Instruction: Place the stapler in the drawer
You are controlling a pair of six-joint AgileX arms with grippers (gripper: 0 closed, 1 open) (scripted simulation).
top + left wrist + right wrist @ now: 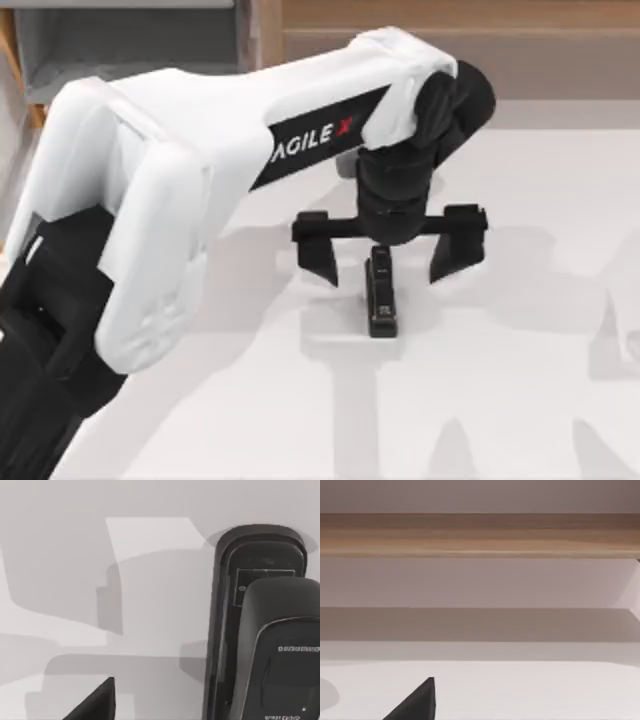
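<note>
Because the left gripper (385, 258) hangs wide open with the stapler (381, 293) lying on the table between and just below its fingers, off-centre closing could nudge it sideways, far from the drawer (120, 40).

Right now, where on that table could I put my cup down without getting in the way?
The table is bare along its right side and in front of the stapler. It is crowded at the middle, where the open left pincer straddles the stapler, and at far left by the drawer.
</note>
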